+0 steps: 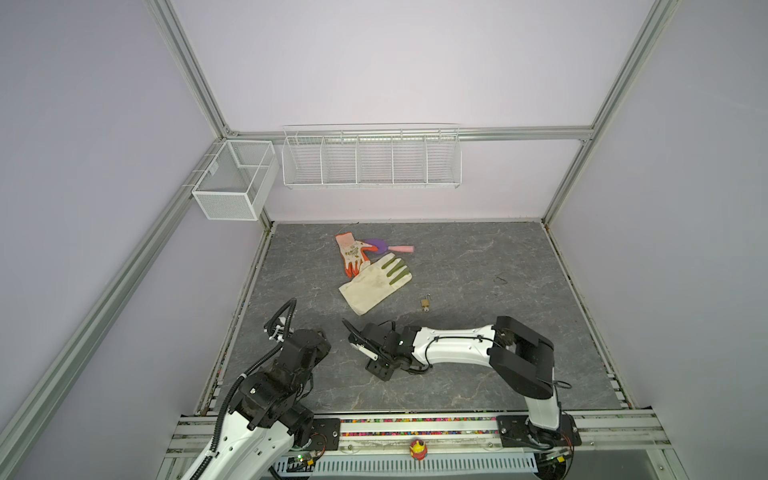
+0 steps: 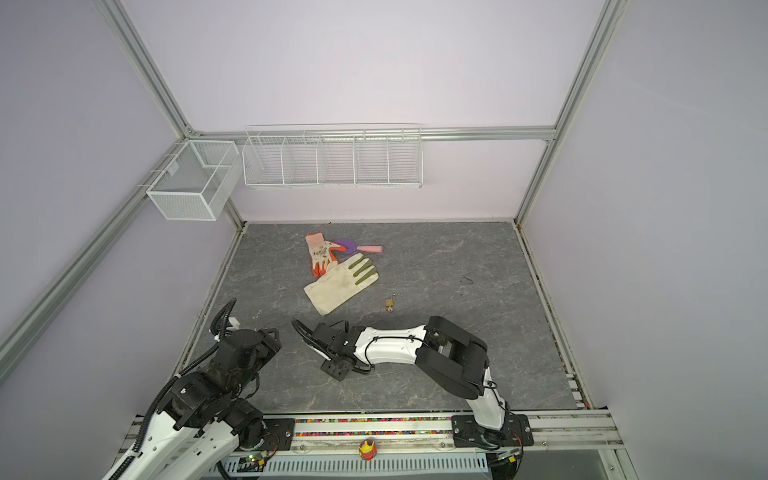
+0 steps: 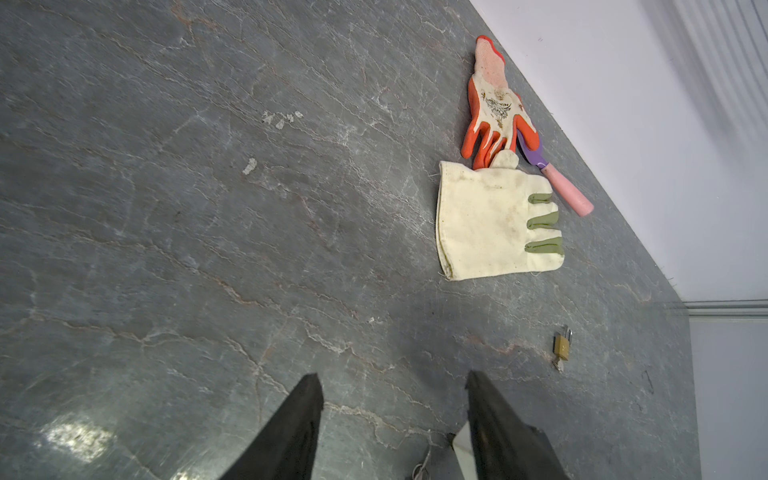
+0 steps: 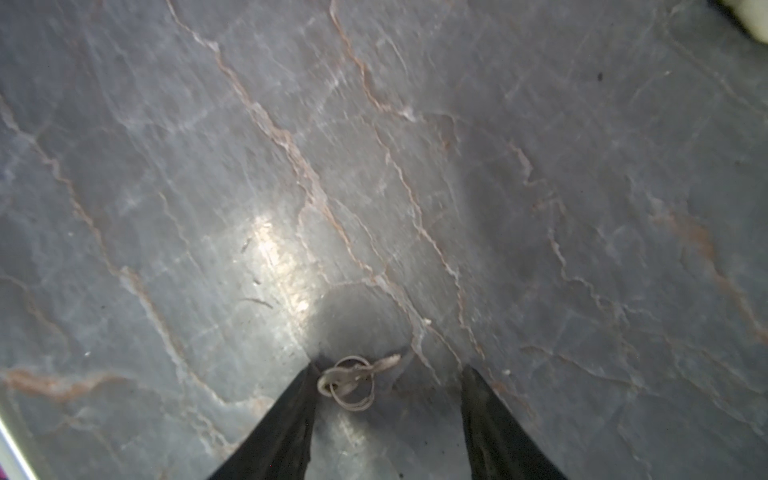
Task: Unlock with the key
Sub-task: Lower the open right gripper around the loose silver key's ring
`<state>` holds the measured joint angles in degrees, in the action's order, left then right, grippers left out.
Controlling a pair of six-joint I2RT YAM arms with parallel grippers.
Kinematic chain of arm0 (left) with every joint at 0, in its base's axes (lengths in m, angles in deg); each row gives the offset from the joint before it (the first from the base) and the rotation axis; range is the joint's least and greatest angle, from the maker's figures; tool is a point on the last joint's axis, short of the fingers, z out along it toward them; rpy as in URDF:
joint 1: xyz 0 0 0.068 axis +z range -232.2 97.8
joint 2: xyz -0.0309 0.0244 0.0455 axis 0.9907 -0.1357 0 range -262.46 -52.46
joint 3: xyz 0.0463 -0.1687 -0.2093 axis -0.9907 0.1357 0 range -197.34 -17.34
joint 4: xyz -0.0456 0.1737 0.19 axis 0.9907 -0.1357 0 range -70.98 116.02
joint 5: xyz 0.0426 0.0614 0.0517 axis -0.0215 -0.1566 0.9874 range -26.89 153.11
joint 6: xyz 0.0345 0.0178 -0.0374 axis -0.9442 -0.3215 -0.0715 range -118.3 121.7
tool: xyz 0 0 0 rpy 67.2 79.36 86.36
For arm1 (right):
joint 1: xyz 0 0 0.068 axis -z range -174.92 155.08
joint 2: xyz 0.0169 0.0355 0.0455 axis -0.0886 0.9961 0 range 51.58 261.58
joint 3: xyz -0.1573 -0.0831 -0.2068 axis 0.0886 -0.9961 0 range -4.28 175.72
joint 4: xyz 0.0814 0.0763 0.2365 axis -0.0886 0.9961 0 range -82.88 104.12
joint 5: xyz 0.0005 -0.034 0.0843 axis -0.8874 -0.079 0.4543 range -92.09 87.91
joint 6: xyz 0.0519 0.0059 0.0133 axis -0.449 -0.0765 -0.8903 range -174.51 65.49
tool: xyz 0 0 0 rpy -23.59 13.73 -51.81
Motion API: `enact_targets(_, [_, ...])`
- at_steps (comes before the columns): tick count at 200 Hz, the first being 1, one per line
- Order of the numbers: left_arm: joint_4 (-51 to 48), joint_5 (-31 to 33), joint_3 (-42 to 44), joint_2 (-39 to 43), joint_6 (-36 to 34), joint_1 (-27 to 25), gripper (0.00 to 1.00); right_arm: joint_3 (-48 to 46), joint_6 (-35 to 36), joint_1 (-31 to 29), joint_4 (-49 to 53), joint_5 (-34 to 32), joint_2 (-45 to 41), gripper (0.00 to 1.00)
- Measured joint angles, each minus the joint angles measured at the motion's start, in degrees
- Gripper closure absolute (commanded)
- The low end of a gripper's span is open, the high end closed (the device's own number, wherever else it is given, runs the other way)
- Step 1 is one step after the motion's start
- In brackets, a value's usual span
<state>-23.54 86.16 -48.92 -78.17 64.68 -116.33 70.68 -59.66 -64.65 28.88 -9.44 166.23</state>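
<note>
Key [image 4: 374, 365] on its ring between the wide-apart jaws of the right gripper [image 4: 389, 368], left gripper [image 3: 391, 375] jaws apart too, padlock [image 1: 425, 305] on grey table [image 1: 478, 257] near white glove [image 1: 374, 286], orange glove [image 1: 352, 255], purple scoop [image 1: 379, 247] behind.

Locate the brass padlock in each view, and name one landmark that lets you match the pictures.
In a top view: padlock near mid-picture, just right of the cream glove.
In a top view: padlock right of the cream glove.
Left wrist: padlock at lower right.
Right wrist: not in it.
Shared landmark: the cream glove, in both top views and left wrist.
</note>
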Motion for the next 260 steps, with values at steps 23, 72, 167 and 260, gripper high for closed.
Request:
enact_targets(23, [0.50,-0.37,0.35,0.00,0.39,0.00,0.44,-0.52,0.37,0.94,-0.42,-0.11,-0.37,0.43])
enact_targets(72, [2.49,-0.98,1.38,-1.11,1.11,0.00,0.44,-1.22,2.93,4.35,1.07,-2.05,-1.49,0.45])
enact_targets(167, [5.79,-1.27,1.60,-3.30,0.81,0.02,0.44,1.14,-13.84,5.53,5.99,4.92,-4.44,0.59])
enact_targets(260, [5.75,-2.54,1.57,-1.92,0.37,0.07,0.44,7.13,-11.96,7.41,7.76,7.04,1.42,0.66])
